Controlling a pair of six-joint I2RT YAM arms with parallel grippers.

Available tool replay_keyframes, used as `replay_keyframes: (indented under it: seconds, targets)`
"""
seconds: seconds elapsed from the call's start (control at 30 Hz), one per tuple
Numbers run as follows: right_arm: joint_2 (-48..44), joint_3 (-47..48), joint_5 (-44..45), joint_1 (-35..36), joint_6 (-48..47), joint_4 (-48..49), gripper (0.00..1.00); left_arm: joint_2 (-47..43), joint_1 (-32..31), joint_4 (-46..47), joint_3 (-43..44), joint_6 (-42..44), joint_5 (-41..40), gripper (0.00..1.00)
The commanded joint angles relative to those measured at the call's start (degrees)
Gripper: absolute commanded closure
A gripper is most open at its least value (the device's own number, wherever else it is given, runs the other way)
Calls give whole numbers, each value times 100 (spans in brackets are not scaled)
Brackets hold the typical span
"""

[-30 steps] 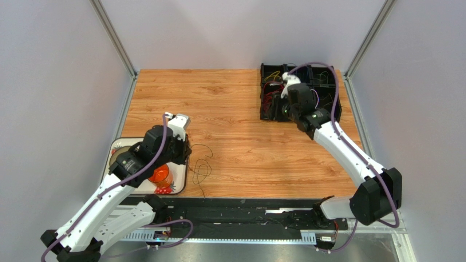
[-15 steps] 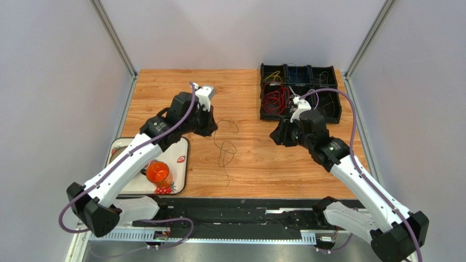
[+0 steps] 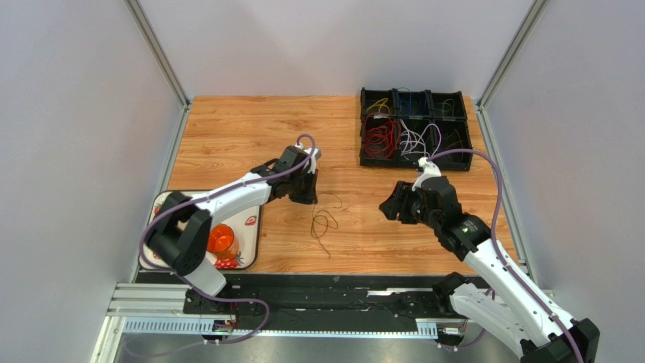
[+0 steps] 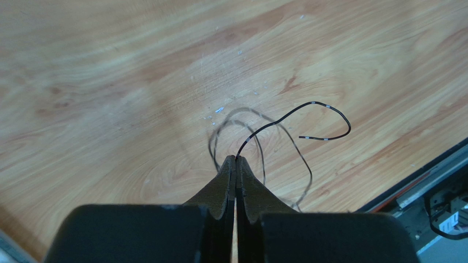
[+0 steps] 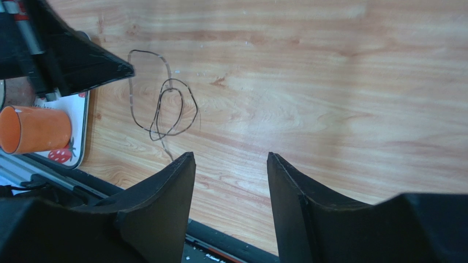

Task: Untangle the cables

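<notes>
A thin dark cable (image 4: pixel 314 103) is pinched at one end between the shut tips of the left gripper (image 4: pixel 236 159). The rest trails off in loose loops (image 3: pixel 323 221) on the wooden table (image 3: pixel 227 128), just in front of that gripper. The right gripper (image 5: pixel 230 159) hovers over bare wood to the right of the loops, apart from them, its jaws spread with nothing between. More cables (image 3: pixel 382 136), red, white and yellow, lie in a black bin (image 3: pixel 463 162) at the table's far right.
</notes>
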Motion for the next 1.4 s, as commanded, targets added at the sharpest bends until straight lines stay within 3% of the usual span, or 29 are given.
replay_keyframes:
  seconds: [0.0,0.33,0.57,0.8,1.37]
  targets:
    - [274,-202,-546,-10,552,648,43,500,-36,744,65,-258,375,100]
    - [1417,-211,-1715,-1,843,1378,35,967,-45,577,-5,-144,103,100]
    - [2463,-44,-2128,25,904,1448,35,1212,-53,682,-233,-390,5,100]
    - [3183,-220,-2515,113,1651,2106,36,1406,-62,1104,-585,-654,-3,100]
    - [4906,88,-2147,763,2811,3215,42,1476,-80,1570,-980,-628,-100,100]
